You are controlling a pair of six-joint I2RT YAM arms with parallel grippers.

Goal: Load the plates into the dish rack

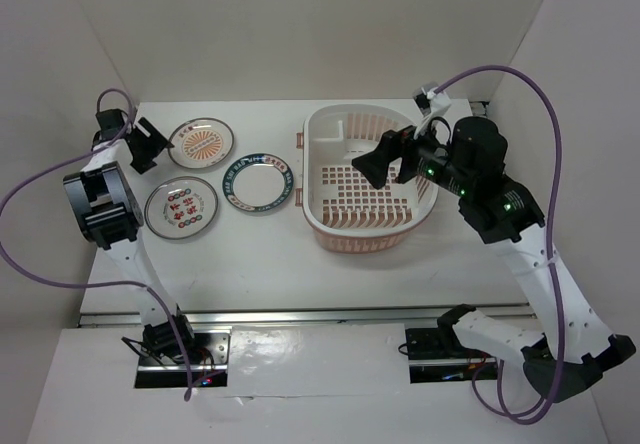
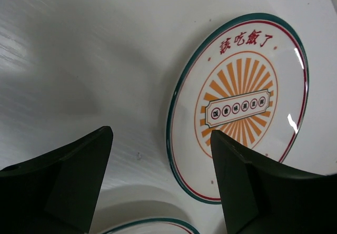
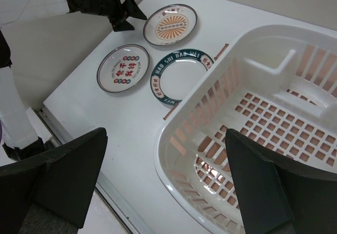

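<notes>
The left hand (image 1: 148, 146) is hovering released by the sunburst plate (image 1: 201, 142), the right hand (image 1: 378, 164) released over the dish rack (image 1: 350, 239).

**A:** What lies between the right pincer's (image 3: 166, 139) fingers?

**B:** The near rim of the dish rack (image 3: 295, 33). The two dark fingers stand wide apart, one over the white counter (image 3: 105, 120), the other over the rack's slotted floor.

**A:** And the plates?

**B:** All three lie flat on the counter, left of the rack. The blue-green-rimmed plate (image 3: 158, 78) is just beside the rack's wall; I can't tell if they touch. The red-character plate (image 3: 122, 68) is to its left, and the sunburst plate (image 3: 170, 24) is beyond both.

**A:** Anything else?

**B:** The left pincer (image 3: 128, 15), close by the sunburst plate's edge.
</notes>
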